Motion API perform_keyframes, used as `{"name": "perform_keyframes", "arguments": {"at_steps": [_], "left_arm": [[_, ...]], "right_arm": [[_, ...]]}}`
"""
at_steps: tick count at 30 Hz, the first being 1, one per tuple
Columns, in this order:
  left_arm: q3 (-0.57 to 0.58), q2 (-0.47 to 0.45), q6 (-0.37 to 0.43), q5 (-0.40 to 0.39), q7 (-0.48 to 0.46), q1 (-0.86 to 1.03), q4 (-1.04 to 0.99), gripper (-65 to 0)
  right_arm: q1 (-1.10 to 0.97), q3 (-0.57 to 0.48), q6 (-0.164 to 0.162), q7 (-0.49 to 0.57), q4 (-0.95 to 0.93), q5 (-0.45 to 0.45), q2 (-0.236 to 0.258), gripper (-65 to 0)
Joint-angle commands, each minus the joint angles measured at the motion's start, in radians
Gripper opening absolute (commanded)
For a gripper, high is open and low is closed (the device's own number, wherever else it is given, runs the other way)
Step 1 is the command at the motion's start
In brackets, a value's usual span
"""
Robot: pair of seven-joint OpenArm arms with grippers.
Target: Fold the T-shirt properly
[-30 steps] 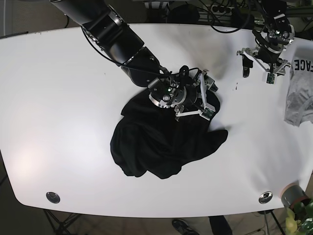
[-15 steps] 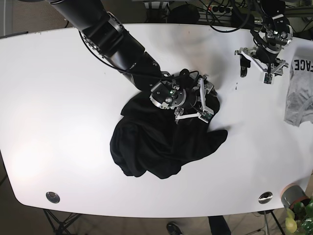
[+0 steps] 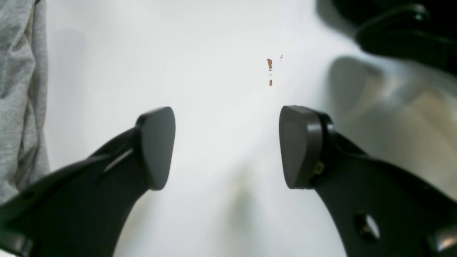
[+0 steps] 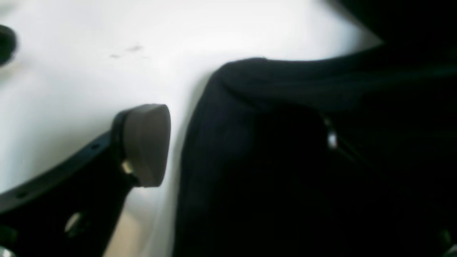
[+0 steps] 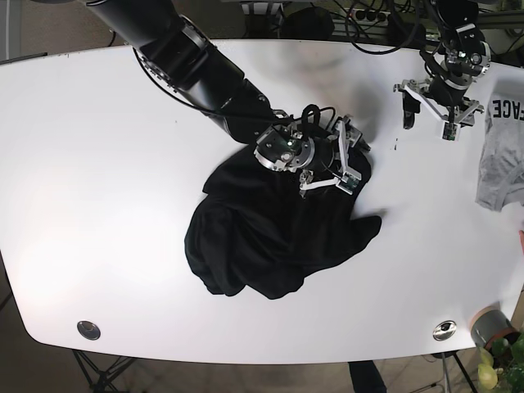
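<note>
- The black shirt lies crumpled on the tabletop, its upper edge right under the right jaws; the step in hand looks like taking hold of that edge to pull the cloth out flat.
- The right jaws stand spread: one pad rests over bare tabletop, a fold of shirt lies between the pads, and the other pad is lost in the dark cloth.
- To do it well, I judge the jaws should sink until the fold sits deep between the pads, close on one layer only, then lift and draw outward slowly so the bunch opens rather than drags.
- The left jaws are spread and empty over bare tabletop, a grey shirt off to one side of them.
- The right wrist view shows the fold's position between the pads, which the base view hides behind the gripper.
- The base view alone shows the whole crumpled outline and how well apart the two arms are.
</note>
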Motion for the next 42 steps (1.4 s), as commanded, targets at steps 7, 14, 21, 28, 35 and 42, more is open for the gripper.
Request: {"name": "perform_keyframes", "arguments": {"at_steps": [7,14,21,28,35,42], "left_arm": [[-0.005,-0.01,0.003,-0.007,-0.023,-0.001,0.017,-22.9],[-0.008,-0.011,0.003,-0.007,-0.023,-0.001,0.017,-22.9],[-0.008,-0.011,0.003,-0.007,-0.023,-0.003,0.017,-22.9],[-0.004,-0.011,0.003,-0.007,-0.023,-0.004,0.017,-22.9],[-0.002,-0.011,0.002,-0.012,-0.024,-0.004,0.024,-22.9],[0.027,-0.01,-0.081,-0.013,-0.024,-0.003,0.111,-22.9]], "right_arm": [[0.008,0.007,0.0,0.047,0.012,0.004,0.009,-26.2],[-0.018,0.016,0.0,0.048,0.012,-0.102,0.015,-49.3],[-0.087,0.224,0.0,0.044,0.032,-0.141,0.015,-62.1],[-0.173,0.378,0.003,-0.041,0.294,-0.142,0.026,-62.1],[-0.181,0.48,0.009,-0.243,0.641,-0.133,0.055,-62.1],[-0.138,0.596,0.021,-0.383,0.891,-0.131,0.096,-62.1]]}}
